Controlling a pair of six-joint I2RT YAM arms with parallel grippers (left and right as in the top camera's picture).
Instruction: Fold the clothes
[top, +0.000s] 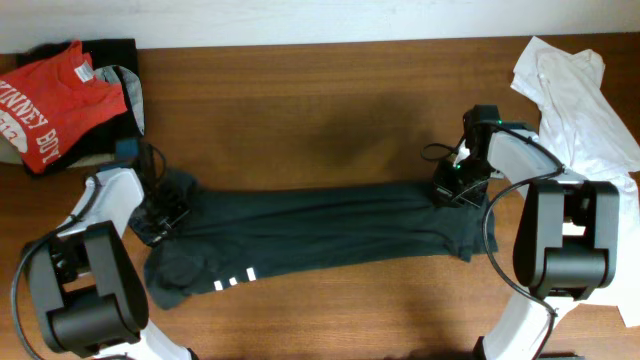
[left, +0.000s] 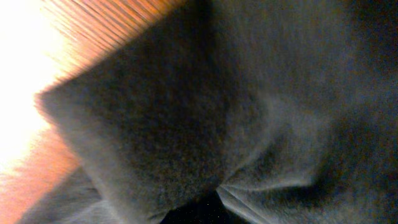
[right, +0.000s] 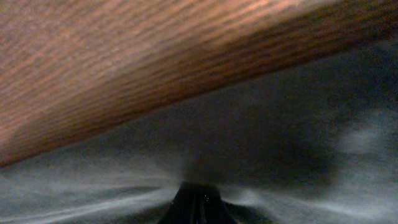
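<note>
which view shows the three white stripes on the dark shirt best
The overhead view: it alone shows the three white stripes, near the lower edge of the dark shirt. Both wrist views show blurred dark fabric up close, no stripes.

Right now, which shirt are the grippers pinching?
The dark shirt, stretched between left gripper and right gripper; the red shirt and white shirt lie aside.

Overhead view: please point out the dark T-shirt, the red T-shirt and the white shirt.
dark T-shirt (top: 330, 225): overhead view, middle of its stretched body.
red T-shirt (top: 72, 82): overhead view, plain red part above the lettering.
white shirt (top: 580, 100): overhead view, its crumpled middle.
</note>
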